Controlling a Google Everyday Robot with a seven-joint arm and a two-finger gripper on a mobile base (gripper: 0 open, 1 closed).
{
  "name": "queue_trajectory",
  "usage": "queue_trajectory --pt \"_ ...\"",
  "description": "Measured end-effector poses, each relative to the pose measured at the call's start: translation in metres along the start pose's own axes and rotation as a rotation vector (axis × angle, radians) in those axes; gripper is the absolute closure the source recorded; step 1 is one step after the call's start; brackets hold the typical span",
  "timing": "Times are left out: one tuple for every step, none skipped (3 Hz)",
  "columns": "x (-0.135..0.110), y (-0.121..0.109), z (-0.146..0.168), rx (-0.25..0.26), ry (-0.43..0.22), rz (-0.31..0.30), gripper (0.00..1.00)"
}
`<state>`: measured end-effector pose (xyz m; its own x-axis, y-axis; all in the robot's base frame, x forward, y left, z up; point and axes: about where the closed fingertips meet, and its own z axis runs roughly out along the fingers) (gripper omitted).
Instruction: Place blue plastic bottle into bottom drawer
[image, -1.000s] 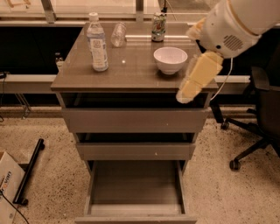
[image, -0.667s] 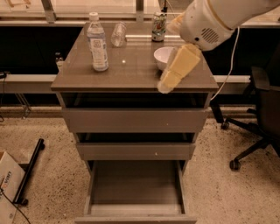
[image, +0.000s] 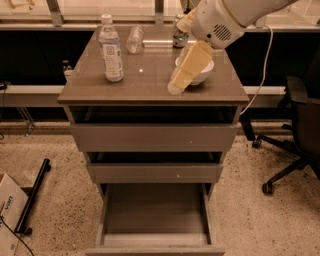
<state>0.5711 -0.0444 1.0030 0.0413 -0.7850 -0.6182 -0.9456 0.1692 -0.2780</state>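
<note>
The blue plastic bottle (image: 111, 48) stands upright with its white cap on at the back left of the cabinet top (image: 125, 90). My gripper (image: 176, 88), cream coloured, hangs from the white arm over the middle right of the top. It is to the right of the bottle, well apart from it, and holds nothing that I can see. The bottom drawer (image: 154, 220) is pulled out, and its box-shaped inside shows no objects. The two shallower drawers above it are slightly ajar.
A white bowl (image: 202, 73) sits behind the gripper, partly hidden by it. A clear glass (image: 135, 39) and a green can (image: 179, 34) stand at the back. An office chair (image: 300, 125) is at the right. A cardboard box (image: 9, 212) and a black bar (image: 33, 195) lie on the floor at the left.
The arm has swung left from the cabinet's right edge to over the middle right of the top, closer to the bottle. The bottle and the drawers have not moved.
</note>
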Motion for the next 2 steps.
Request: queue_trajectory --pt "0.003 0.006 -0.001 0.002 -0.001 0.026 0.00" --pt "-0.009 0.006 0.016 0.020 -0.060 0.041 0.00"
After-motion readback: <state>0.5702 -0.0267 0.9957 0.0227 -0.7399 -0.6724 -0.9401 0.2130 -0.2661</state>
